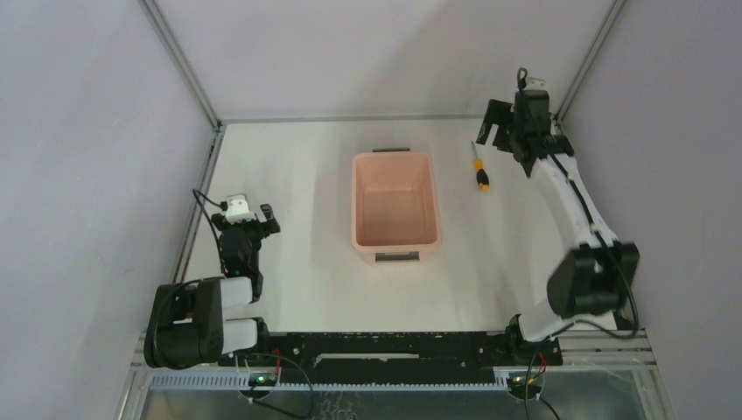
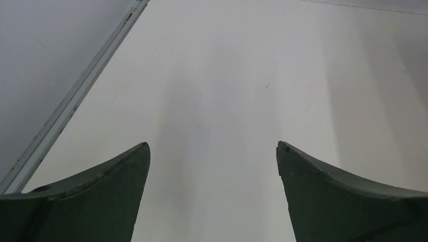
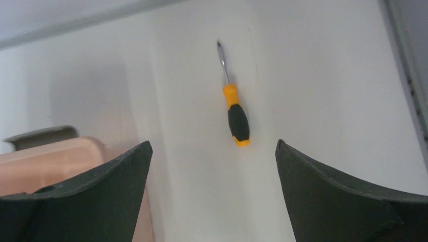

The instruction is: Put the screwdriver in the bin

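Screwdriver (image 1: 479, 170) apart from bin (image 1: 435, 201) rim; right gripper (image 3: 212, 143) spread nearby

A white table (image 1: 297, 192) stands boxed in by plain pale grey walls on the left (image 1: 87, 140), far (image 1: 385, 52) and right (image 1: 682, 140). Thin metal posts (image 1: 179, 61) rise at the far corners, a metal strip (image 1: 197, 210) edges the table's left side, and a black rail (image 1: 385, 343) crosses the near edge. The light is soft and even
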`<state>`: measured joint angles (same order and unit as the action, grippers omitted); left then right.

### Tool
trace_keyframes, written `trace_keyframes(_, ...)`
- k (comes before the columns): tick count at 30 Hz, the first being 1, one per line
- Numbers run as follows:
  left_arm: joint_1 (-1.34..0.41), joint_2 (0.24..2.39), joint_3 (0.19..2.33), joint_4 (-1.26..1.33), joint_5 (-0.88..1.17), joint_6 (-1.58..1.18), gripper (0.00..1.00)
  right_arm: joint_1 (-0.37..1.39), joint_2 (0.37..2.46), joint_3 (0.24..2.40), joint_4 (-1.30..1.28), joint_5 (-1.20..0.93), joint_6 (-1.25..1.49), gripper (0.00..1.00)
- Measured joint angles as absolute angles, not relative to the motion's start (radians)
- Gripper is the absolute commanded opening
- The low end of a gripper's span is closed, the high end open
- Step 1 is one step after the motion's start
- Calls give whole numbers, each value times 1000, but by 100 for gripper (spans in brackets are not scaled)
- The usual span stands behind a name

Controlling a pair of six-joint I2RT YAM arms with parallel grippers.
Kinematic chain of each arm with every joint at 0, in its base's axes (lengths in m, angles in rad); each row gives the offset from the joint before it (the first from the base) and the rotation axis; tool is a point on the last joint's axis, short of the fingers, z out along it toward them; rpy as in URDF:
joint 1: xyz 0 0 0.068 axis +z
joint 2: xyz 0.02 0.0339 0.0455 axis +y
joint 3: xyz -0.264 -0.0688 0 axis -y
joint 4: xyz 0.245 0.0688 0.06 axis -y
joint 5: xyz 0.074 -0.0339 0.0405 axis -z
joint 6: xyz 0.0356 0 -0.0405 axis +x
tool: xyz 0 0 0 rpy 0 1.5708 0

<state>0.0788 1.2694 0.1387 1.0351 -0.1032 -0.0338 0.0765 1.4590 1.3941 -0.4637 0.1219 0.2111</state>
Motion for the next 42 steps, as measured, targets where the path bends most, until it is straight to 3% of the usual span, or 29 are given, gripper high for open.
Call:
trace_keyframes(8,79,1269,139,1035,-103,-34,100,47,1994,1787,-727,102,156,99)
trace_keyframes(11,79,1269,139,1036,-103,-34,100,28,2170,1904,-791,100,134,94)
trace_keyframes(18,79,1269,139,1036,-103,-33,100,13,2334,1945,-836,44,100,90)
trace_keyframes(20,79,1269,139,1036,-103,-33,100,13,2337,1958,-830,34,91,79)
trace_keyframes(21,79,1269,139,1036,-103,-34,100,13,2339,1961,-828,34,87,68)
trace_keyframes(23,79,1269,139,1036,-103,-33,100,13,2352,1976,-837,36,78,23)
trace_keyframes(25,79,1269,139,1036,-103,-33,100,14,2358,1993,-842,38,69,0)
trace_keyframes(34,79,1269,139,1036,-103,-33,100,23,2302,2069,-958,128,88,0)
trace_keyframes(42,79,1269,139,1036,-103,-34,100,77,1987,2109,-1131,181,197,0)
